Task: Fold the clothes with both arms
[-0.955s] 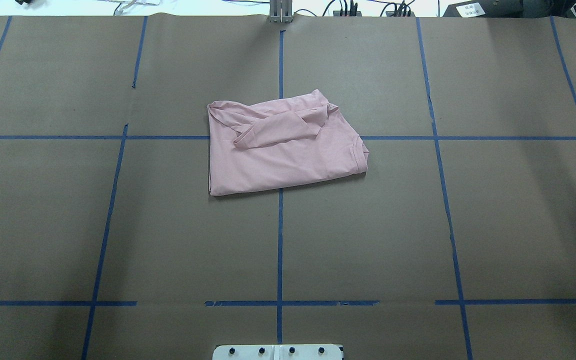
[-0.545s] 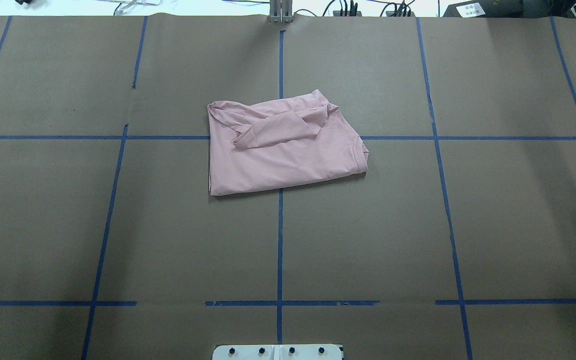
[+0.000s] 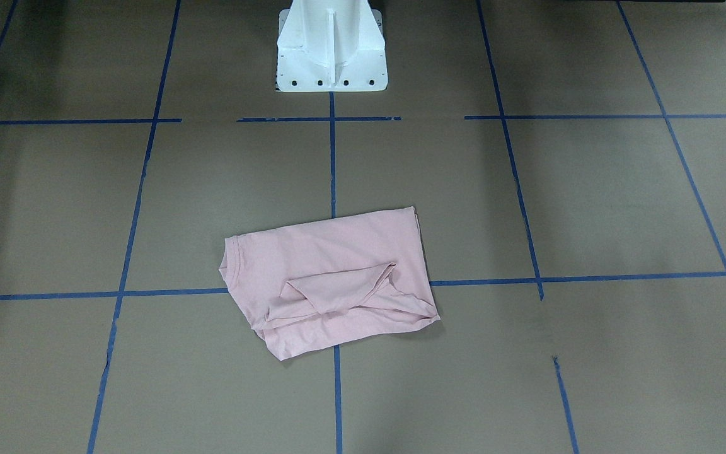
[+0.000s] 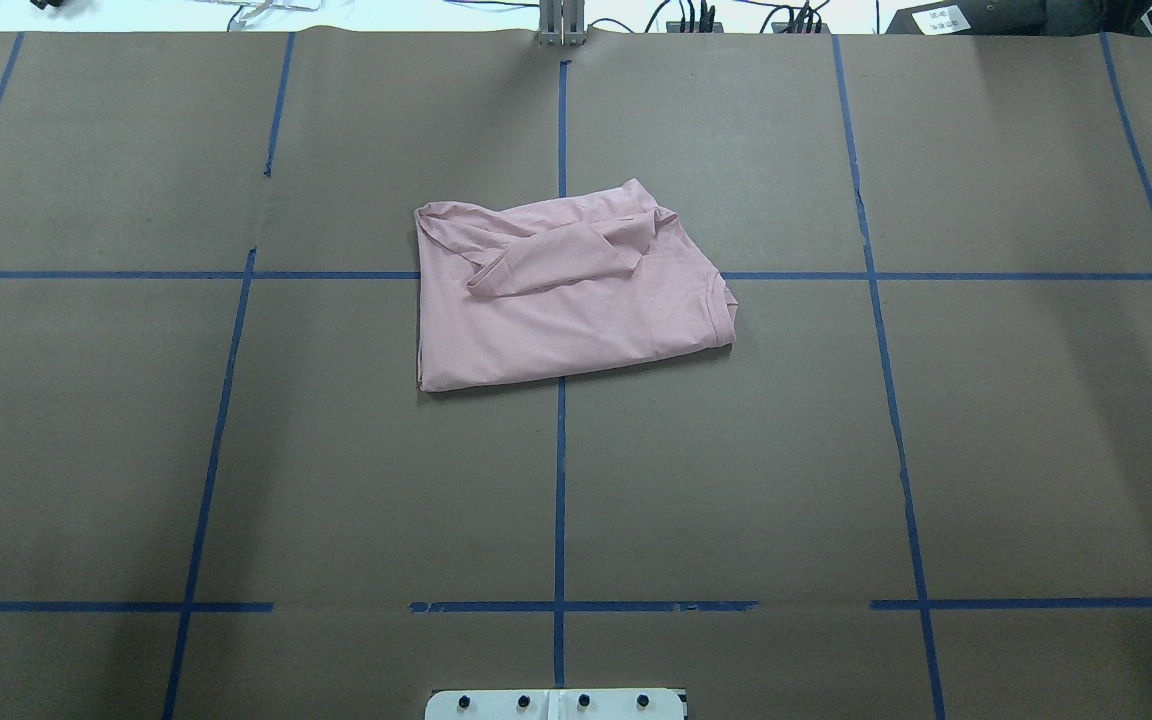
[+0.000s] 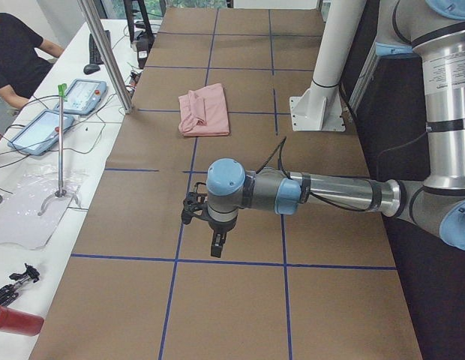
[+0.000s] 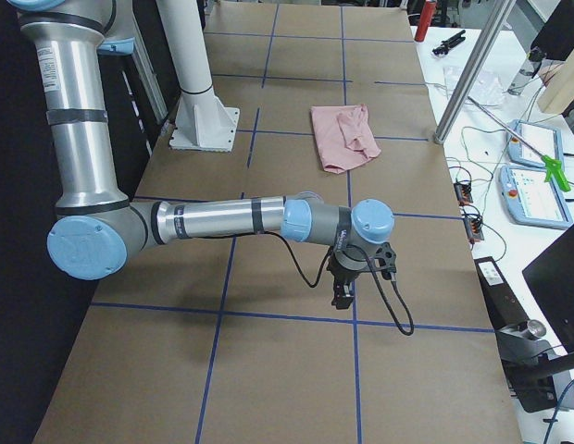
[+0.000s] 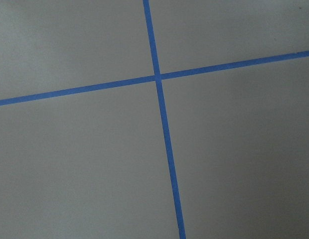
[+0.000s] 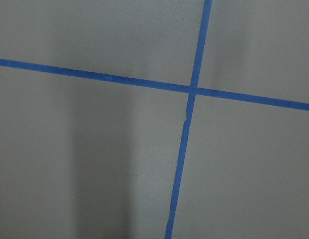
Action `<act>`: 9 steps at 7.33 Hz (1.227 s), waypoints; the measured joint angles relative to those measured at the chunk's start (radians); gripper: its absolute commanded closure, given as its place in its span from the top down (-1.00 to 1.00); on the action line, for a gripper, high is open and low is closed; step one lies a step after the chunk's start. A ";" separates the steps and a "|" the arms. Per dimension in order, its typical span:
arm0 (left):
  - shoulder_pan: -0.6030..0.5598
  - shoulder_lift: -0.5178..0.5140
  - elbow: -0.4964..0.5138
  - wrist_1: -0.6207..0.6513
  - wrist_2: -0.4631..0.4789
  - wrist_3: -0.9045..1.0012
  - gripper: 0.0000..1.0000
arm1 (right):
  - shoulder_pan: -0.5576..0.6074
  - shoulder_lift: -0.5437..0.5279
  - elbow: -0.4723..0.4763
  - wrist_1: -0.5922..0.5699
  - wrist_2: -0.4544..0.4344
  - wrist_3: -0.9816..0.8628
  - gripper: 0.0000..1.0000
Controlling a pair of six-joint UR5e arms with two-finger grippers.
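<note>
The left gripper hangs fingers-down over bare brown paper near a blue tape line, at the end of a low, level forearm. It shows only in the left side view, so I cannot tell whether its jaws are apart or closed. The same holds for the right gripper, seen only from the right side, pointing down with a black cable looping beside it. Each wrist camera shows nothing but paper and a crossing of tape.

Both grippers are well apart from the T-shirt, and nothing stands between them and it. It lies folded near the table's middle, across the centre tape line. Its long axis runs left to right, the collar towards the robot's right, and a sleeve is folded across the top along the far edge.

The side views add what the overhead lacks: the white pedestal, a metal post, two teach pendants and a seated person — all off the paper's far edge except the pedestal.
</note>
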 measured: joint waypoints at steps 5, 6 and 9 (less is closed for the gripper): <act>0.001 -0.009 0.002 0.045 0.000 0.000 1.00 | 0.000 -0.041 0.057 0.001 0.001 -0.001 1.00; 0.001 -0.009 0.004 0.043 0.000 0.001 1.00 | 0.003 -0.039 0.054 0.001 0.003 0.000 1.00; 0.001 -0.013 0.025 0.040 -0.008 0.001 1.00 | 0.027 -0.034 0.061 0.001 0.015 0.002 1.00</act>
